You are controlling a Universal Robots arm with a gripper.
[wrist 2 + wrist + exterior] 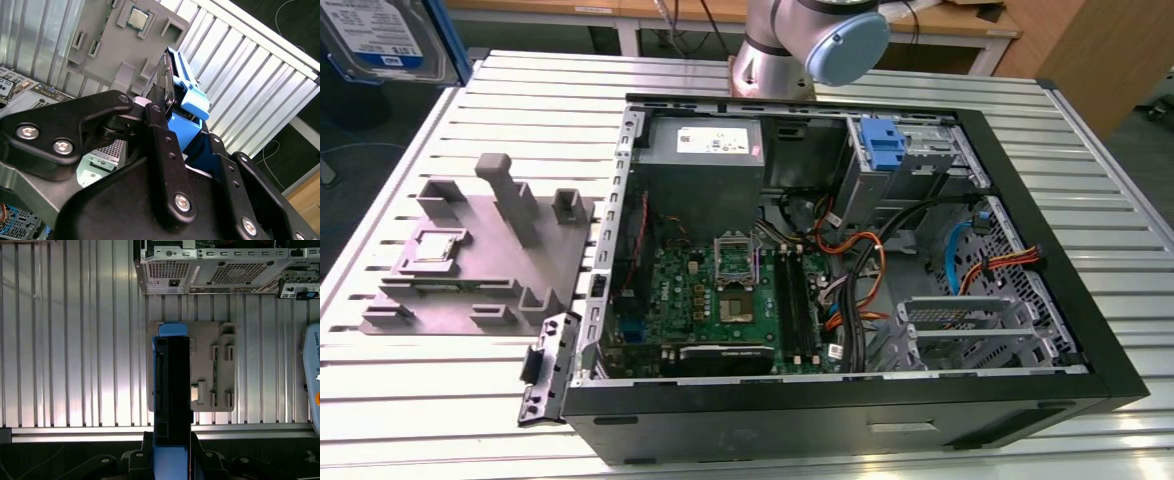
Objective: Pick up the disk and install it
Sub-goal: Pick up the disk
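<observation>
- Two black fingers [161, 150] of the gripper [171, 450] are clamped on the disk [172, 390], one against each flat face, in both wrist views.
- Held edge-on, the disk [170, 87] is clear of the table, with its blue carrier frame wrapping the edges and a blue tab jutting from one end.
- In the exterior view the disk [380, 40] appears at the upper corner on the exterior view's left, its white-and-blue label facing the camera.
- Below the disk in the first wrist view lies the grey fixture plate [215, 370], flat on the slatted metal table [75, 340].
- A small square chip [136, 17] sits in one pocket of that plate.
- Beyond the plate stands the open computer case [854, 250]; a bare blue bracket [887, 150] sits in its drive bay near the arm's base [781, 50].
</observation>
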